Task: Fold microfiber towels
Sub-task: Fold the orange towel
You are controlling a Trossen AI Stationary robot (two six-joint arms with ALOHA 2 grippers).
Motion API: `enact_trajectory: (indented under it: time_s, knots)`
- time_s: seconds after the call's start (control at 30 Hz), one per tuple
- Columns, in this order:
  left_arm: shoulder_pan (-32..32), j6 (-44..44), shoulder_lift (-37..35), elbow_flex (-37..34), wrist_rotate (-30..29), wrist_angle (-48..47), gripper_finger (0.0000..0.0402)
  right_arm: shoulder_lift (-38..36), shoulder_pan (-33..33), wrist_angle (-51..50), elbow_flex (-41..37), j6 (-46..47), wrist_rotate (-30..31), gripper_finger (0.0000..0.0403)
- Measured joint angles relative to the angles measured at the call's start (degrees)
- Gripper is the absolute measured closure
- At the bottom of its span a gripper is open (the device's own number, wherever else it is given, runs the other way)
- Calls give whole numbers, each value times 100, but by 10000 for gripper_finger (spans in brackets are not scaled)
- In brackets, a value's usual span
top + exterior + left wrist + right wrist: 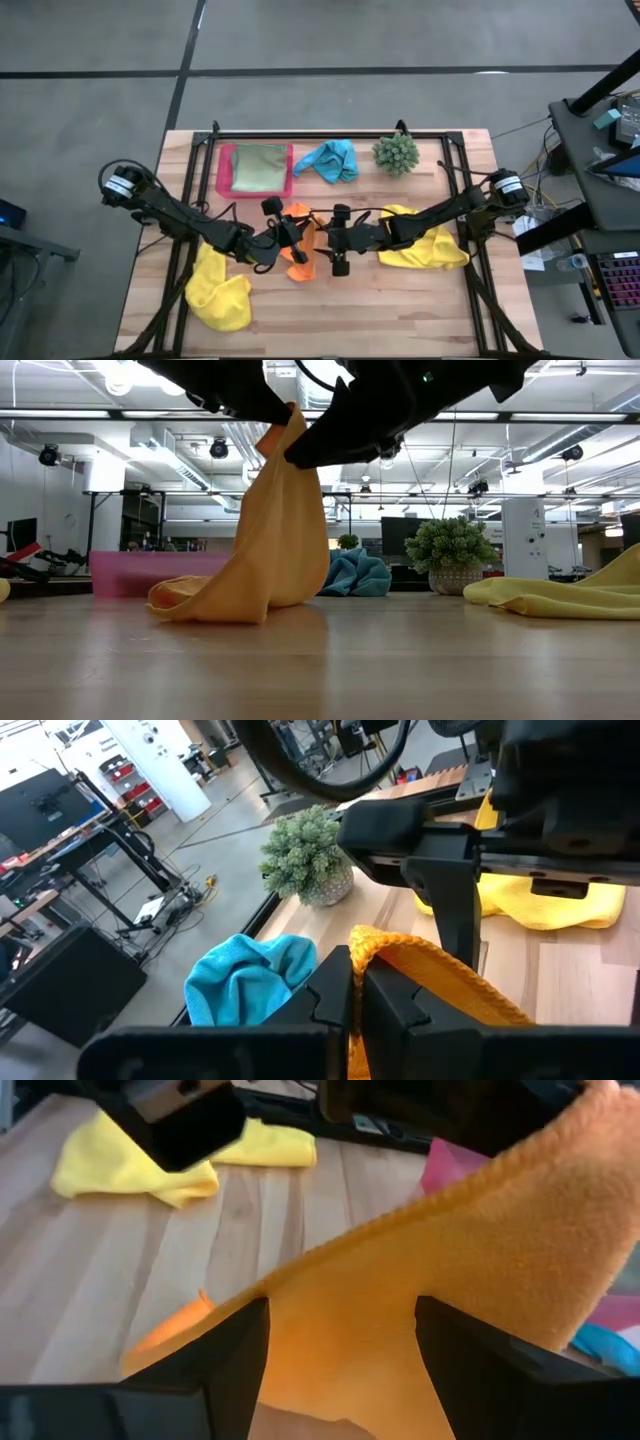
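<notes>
The jaws of the left gripper are closed on the top edge of the orange towel, which is held up over the middle of the table with its lower end trailing on the wood. The jaws of the right gripper are spread wide, one finger on each side of the raised orange cloth, as the right wrist view shows; nothing is clamped by them yet.

The chief risk is judged to be a poor second grip: if the right jaws are closed on the body of the cloth rather than on a corner or edge, a bunched, uneven fold would result. A slip from the left pinch is also possible, since only a narrow hem is held. The two grippers are very close, so contact between them could be caused by a small misjudgement.

The orange towel hangs as a soft drape, creased and wider at the bottom, with a fuzzy nap. One yellow towel lies crumpled beneath the right arm, the other yellow towel near the front left. The turquoise towel is heaped at the back, beside the pink tray, in which the light green towel lies flat. The plant ball stands just beyond.
</notes>
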Motion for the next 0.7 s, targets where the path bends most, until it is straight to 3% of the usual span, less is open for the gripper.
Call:
enact_trajectory:
  time_s: [0.2, 0.7]
  knots:
    - [0, 37, 0, 0, 4, -17, 402, 0, 20, 298, -73, 78, -2, 165]
    - [216, 37, -3, 0, -9, -19, 402, -45, 136, 410, -90, 1339, 46, 165]
